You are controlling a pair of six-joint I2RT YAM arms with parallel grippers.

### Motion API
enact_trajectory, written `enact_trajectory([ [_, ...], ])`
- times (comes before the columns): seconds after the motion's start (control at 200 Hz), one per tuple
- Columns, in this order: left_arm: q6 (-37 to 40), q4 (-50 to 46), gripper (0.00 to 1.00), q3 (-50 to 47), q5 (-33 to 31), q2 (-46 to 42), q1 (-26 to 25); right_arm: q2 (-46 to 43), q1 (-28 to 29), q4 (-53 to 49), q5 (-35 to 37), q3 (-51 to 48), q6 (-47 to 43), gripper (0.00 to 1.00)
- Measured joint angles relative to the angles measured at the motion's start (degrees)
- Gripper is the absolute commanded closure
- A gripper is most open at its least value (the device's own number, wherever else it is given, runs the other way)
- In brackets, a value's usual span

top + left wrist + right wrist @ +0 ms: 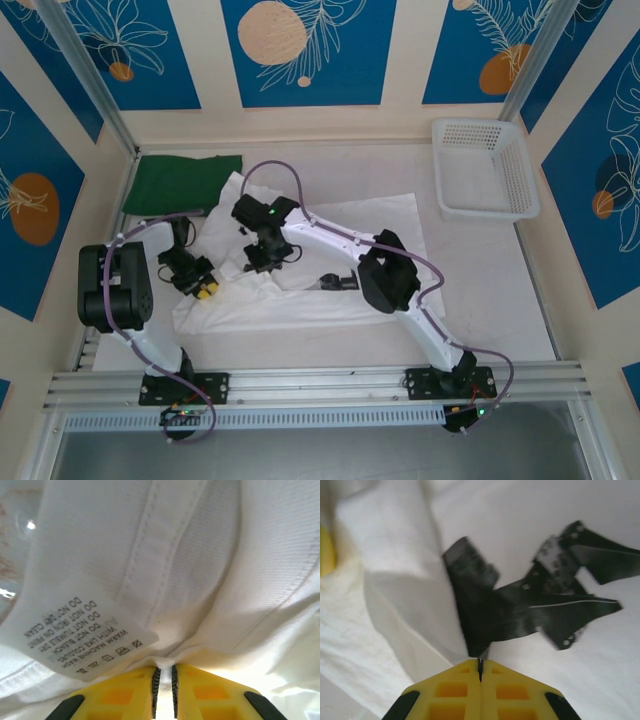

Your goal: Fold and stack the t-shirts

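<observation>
Worktop (480, 290): white t-shirt (372, 215) lies spread across the middle, unfolded and creased along its left side. Green t-shirt (180, 183) sits folded at the rear left corner, just beside the white one's upper edge. Basket (487, 214) stands rear right, well apart.

Left gripper (164, 675): jaws clenched on a bunched hem of the white t-shirt, at its left edge, with the care label (82, 632) hanging just above the tips. Several layers look gathered in the bite.

Right gripper (480, 666): jaws clenched, apparently empty, above the white cloth at the edge of the black print (520, 605), near the shirt's middle-left.

Risks, as judged:
- The right pinch, once made, could be shallow. A sharp pull could slip the cloth out, and the fold would collapse halfway.
- The left bite may hold both front and back layers, or only one. If only one, lifting would separate the layers and leave a lopsided fold.
- The two grippers stand close together. Uneven lifting would twist the fabric between them instead of forming a straight crease.
- The right arm reaches across the shirt. Dragging it could rumple the flat right half.
- A sweep toward the rear left could catch the green t-shirt and undo its fold.
</observation>
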Motion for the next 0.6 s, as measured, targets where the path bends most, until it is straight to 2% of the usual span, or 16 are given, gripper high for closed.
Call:
enact_trajectory([
  [0.24,1.16,-0.22,0.84,0.24,-0.59,0.11,-0.02,0.0,-5.57,0.57,-2.47,-5.6,3.45,0.93],
  [0.335,1.18,-0.22,0.83,0.26,-0.63,0.11,-0.02,0.0,-7.1,0.79,-3.26,-6.25,4.9,0.81],
  [0.47,1.2,-0.66,0.83,0.63,-2.01,0.11,-0.02,0.0,-8.98,0.61,-3.48,-6.21,8.0,0.52],
  [0.565,1.22,-1.22,0.82,1.11,-3.65,0.09,-0.02,0.0,-10.51,-0.87,-3.74,-5.55,11.3,0.47],
  [0.6,1.27,-1.46,0.77,1.4,-4.52,0.07,-0.02,-0.24,-11.04,-1.18,-3.76,-5.44,12.44,0.46],
])
